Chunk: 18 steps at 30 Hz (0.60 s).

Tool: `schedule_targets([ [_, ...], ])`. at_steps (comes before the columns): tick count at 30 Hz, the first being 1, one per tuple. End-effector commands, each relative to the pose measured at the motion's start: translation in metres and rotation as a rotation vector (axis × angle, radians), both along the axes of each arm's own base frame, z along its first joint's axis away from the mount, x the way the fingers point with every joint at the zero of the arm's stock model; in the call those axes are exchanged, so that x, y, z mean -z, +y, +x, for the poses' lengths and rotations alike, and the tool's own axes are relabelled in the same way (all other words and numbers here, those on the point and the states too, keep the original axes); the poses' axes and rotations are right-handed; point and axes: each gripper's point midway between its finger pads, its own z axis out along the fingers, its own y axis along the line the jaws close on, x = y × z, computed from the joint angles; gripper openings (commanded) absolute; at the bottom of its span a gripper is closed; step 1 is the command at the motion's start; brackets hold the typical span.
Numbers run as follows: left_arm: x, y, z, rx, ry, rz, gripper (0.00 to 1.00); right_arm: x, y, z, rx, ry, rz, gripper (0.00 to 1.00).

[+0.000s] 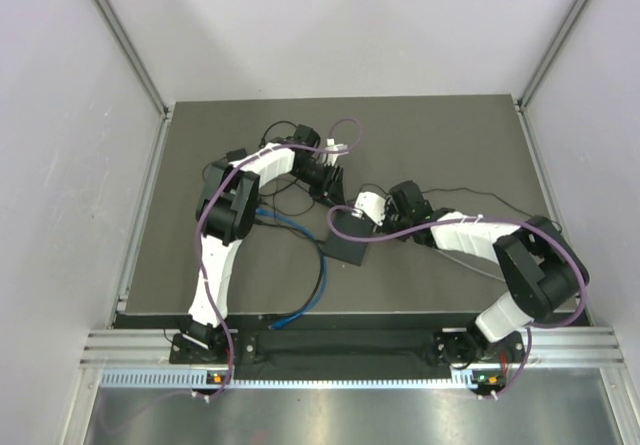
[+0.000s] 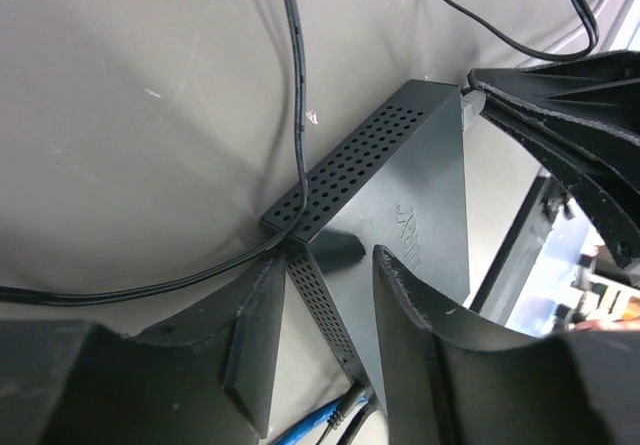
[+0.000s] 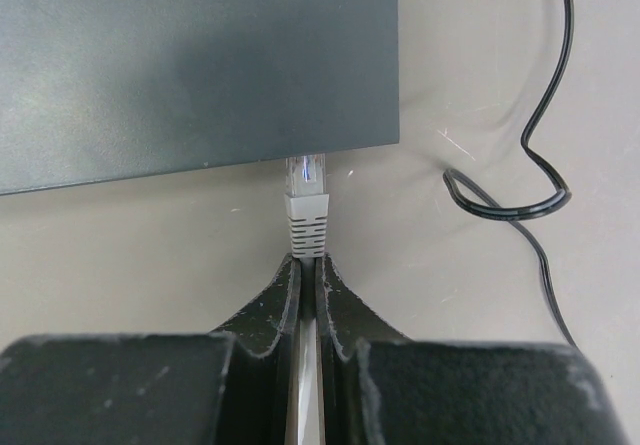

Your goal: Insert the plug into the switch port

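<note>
Right arm (image 1: 470,233) extended low leftward, jaws pinched on rear of grey plug (image 3: 307,210), plug tip at switch (image 3: 190,65) edge, left arm (image 1: 235,200) bent over, jaws apart astride switch corner, dark table (image 1: 450,135), pale walls (image 1: 60,115).

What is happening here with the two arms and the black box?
The right gripper pinches a grey cable just behind its plug, whose tip sits at the edge of the black switch, at a port or just entering it. The left gripper straddles a corner of the switch; whether it grips is unclear.
</note>
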Motion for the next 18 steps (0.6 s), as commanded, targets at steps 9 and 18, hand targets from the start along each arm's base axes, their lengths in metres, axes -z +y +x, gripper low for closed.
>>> schedule_targets([
  [9,0.0,-0.03,-0.041,0.003,0.172,-0.081,0.38,-0.041,0.071,0.02,-0.139,-0.067,0.114,0.0],
  [18,0.001,-0.024,-0.049,-0.036,0.222,-0.097,0.36,-0.039,0.105,0.016,-0.152,-0.081,0.1,0.0],
])
